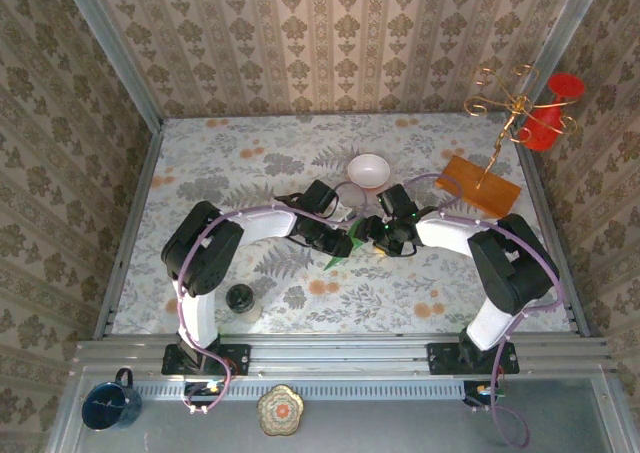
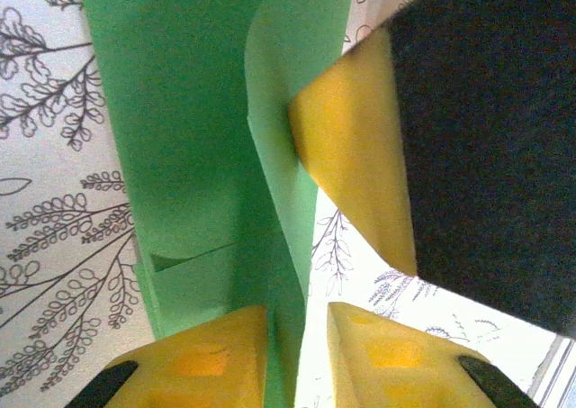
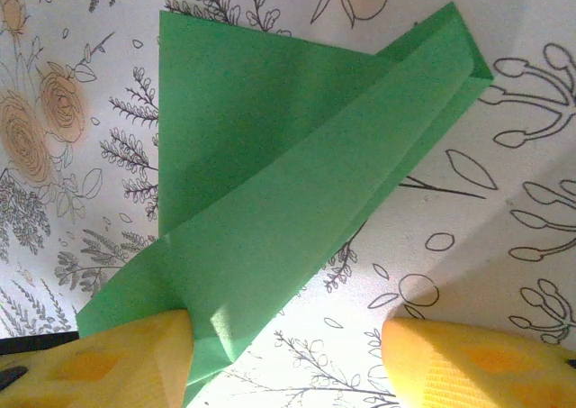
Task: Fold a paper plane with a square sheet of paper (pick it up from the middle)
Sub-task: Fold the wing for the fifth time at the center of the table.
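The folded paper [image 1: 337,257] lies mid-table between both grippers. Left gripper [image 2: 295,322]: jaws narrowly apart, with a raised fold standing between them. Right gripper [image 3: 288,345]: jaws wide, one finger touching the paper's edge. The bowl [image 1: 368,170] stands just behind, with the board [image 1: 480,185] to its right.

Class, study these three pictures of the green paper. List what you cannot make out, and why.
- Top view: most of the green paper, covered by the left gripper and right gripper.
- Left wrist view: the paper's far end, cut by the top edge; part of its right edge, behind the right gripper's finger.
- Right wrist view: its near corner, behind that gripper's own finger.
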Available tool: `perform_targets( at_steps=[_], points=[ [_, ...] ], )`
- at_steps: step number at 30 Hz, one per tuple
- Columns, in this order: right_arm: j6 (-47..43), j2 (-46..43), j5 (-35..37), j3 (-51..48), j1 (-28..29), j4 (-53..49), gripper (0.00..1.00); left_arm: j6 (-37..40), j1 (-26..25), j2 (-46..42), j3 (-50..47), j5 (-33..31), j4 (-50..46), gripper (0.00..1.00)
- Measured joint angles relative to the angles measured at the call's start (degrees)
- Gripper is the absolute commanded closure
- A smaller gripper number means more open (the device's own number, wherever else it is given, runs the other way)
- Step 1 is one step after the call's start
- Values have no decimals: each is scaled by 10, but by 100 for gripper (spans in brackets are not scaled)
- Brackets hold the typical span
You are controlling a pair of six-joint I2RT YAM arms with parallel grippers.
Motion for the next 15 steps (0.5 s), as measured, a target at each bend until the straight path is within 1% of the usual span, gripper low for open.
perform_targets(
  at_steps=[4, 8, 15],
  points=[
    [0, 2, 0, 3, 0, -4, 38, -1, 0, -12, -13, -13, 4, 68],
    [0, 3, 0, 4, 0, -6, 38, -2, -1, -46, -37, -31, 11, 63],
    [0, 5, 0, 8, 0, -12, 38, -2, -19, -75, -58, -65, 33, 61]
  ],
)
